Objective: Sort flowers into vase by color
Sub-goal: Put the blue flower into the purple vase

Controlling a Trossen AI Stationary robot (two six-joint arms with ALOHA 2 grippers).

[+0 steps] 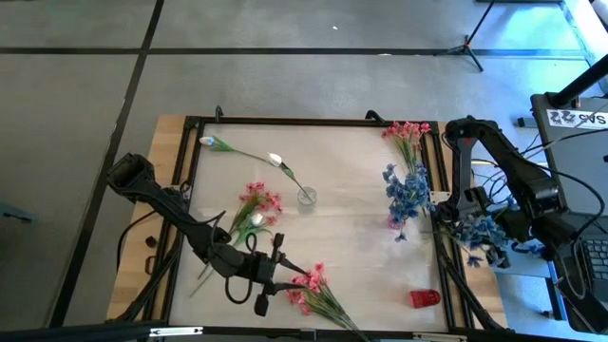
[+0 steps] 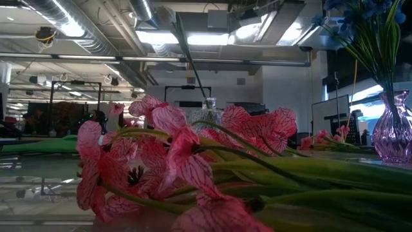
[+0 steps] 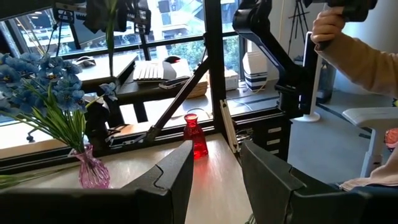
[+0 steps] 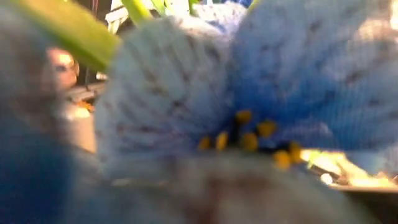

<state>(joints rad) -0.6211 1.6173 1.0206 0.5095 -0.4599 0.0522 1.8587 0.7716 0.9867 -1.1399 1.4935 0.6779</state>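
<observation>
The clear vase (image 1: 307, 197) stands mid-table and serves as the landmark. A white-bud sprig (image 1: 242, 152) leans out of it to the left, and a pink sprig (image 1: 257, 203) lies beside it toward the near edge. Nearer the front rail, the left gripper (image 1: 275, 285) hovers with fingers spread and nothing between them, just beside another pink sprig (image 1: 313, 290). Open tabletop stretches right of the vase up to blue flowers (image 1: 408, 193) and pink ones (image 1: 407, 136) along the right rail. The right gripper (image 1: 475, 228), past that rail, is pressed together among blue blooms. A red vase (image 1: 425, 297) sits at the front right corner. The left wrist view shows a purple vase (image 3: 91, 171) holding blue flowers, and a person's sleeve (image 3: 364, 59).
</observation>
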